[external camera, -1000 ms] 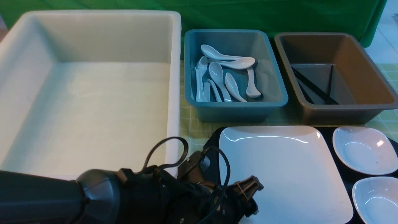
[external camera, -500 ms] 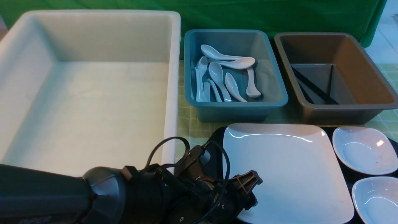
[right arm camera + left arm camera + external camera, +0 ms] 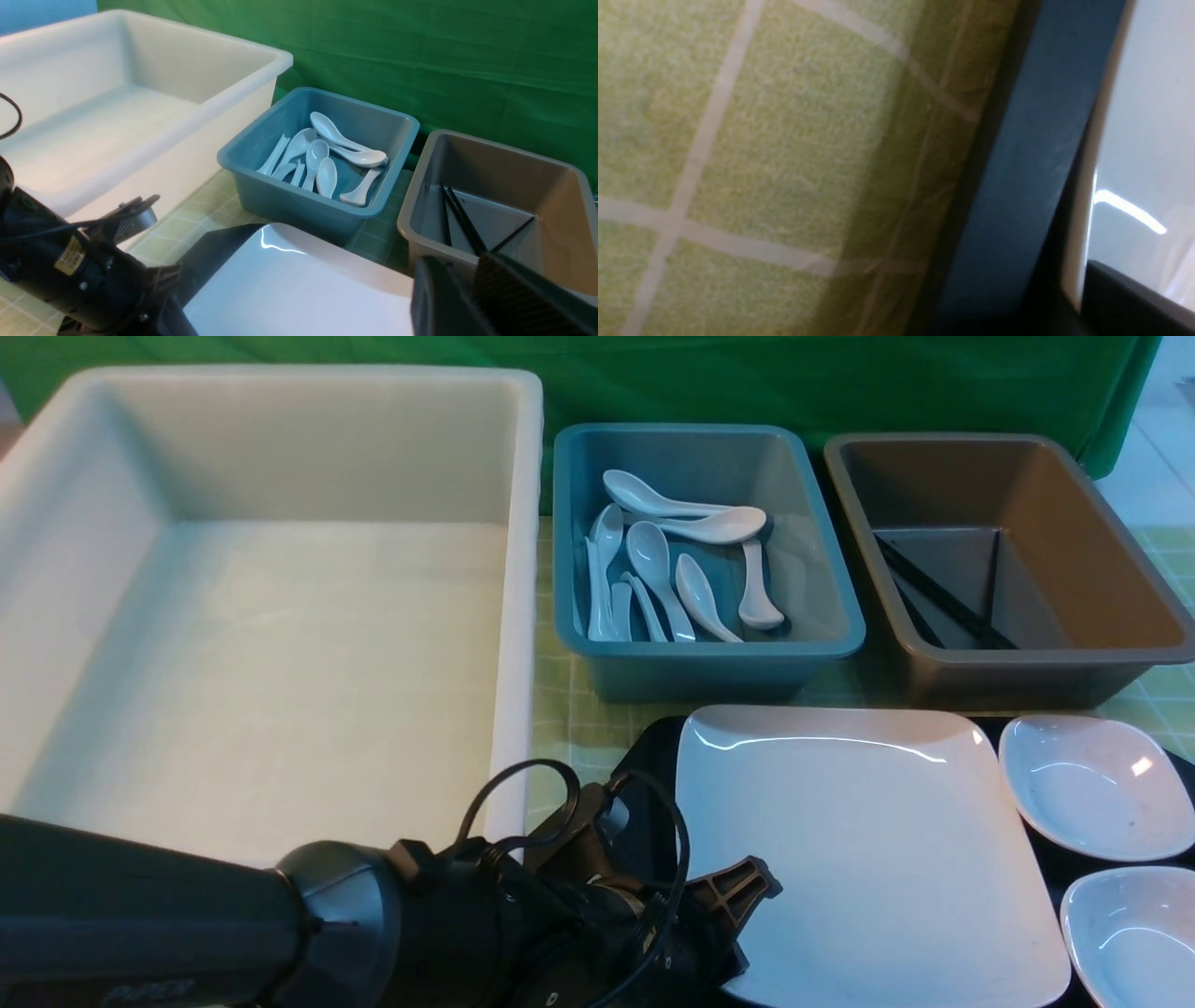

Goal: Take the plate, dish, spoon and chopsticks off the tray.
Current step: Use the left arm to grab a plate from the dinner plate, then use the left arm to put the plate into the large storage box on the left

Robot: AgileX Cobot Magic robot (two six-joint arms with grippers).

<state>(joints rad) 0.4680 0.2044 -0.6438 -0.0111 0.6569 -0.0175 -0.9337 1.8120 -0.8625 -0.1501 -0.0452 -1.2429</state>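
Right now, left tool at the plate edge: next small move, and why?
Probably a slight lift with the left tool: it sits at the near-left rim of the plate, which lies on the tray, and its grip can't be confirmed.

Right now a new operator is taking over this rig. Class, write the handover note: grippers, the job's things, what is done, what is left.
Grippers: left gripper at the plate's near left edge, jaws hidden, grip unclear; right gripper has its jaws nearly together, nothing in them.
On the tray: plate and two small dishes.
Done: spoons in the blue bin, chopsticks in the brown bin.
To do: plate and small dishes, probably into the white bin.
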